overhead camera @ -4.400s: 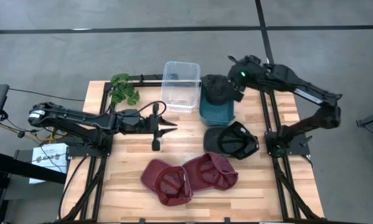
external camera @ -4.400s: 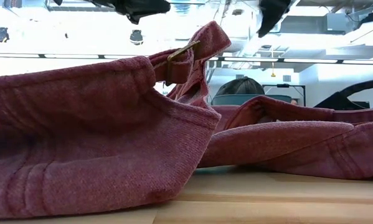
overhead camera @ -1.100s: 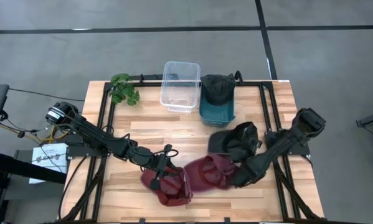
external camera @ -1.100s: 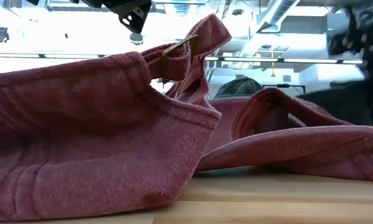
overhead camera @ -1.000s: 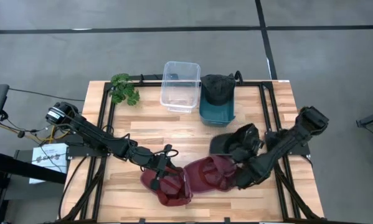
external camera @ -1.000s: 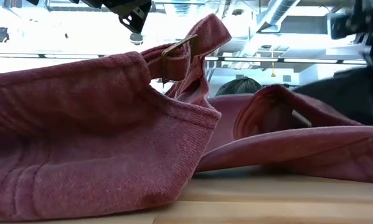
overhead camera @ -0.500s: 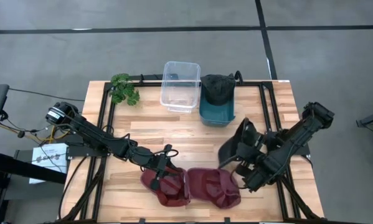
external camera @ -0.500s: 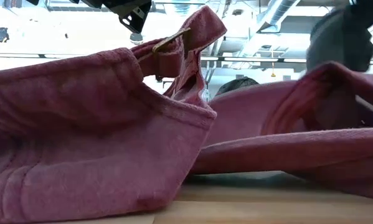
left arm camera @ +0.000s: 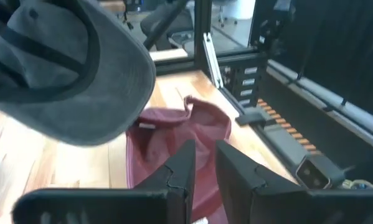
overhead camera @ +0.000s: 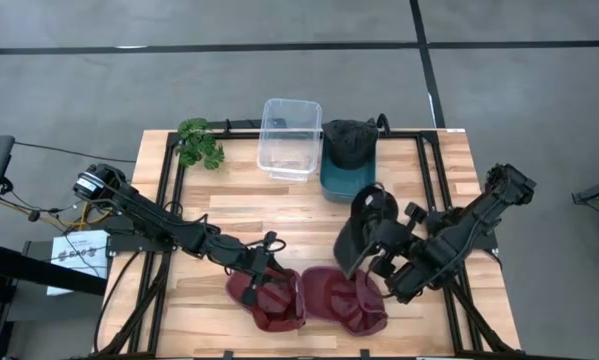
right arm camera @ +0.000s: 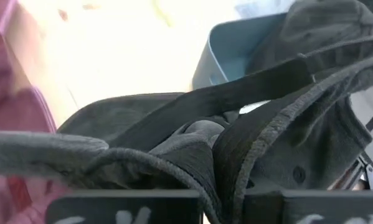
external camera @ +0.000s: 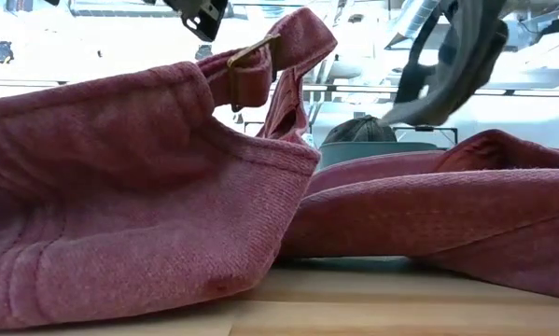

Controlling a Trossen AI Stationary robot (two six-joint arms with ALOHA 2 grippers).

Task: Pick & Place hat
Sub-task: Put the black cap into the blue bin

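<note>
A dark grey cap is held clear of the wooden table by the right gripper, whose fingers are pressed together on the cap's fabric, as seen in the right wrist view, where the cap fills most of the frame. In the low view the same cap hangs above the tabletop, apart from the caps below it. Two red caps lie side by side near the front edge of the table: one on the left and one on the right, just under the raised dark cap. The left gripper hovers above the left red cap, its fingers drawn close together with only a narrow gap between them. At the back of the table a teal bin is seen with another dark cap resting in it, a clear plastic box just beside it, and a small green plant near the back left corner.
</note>
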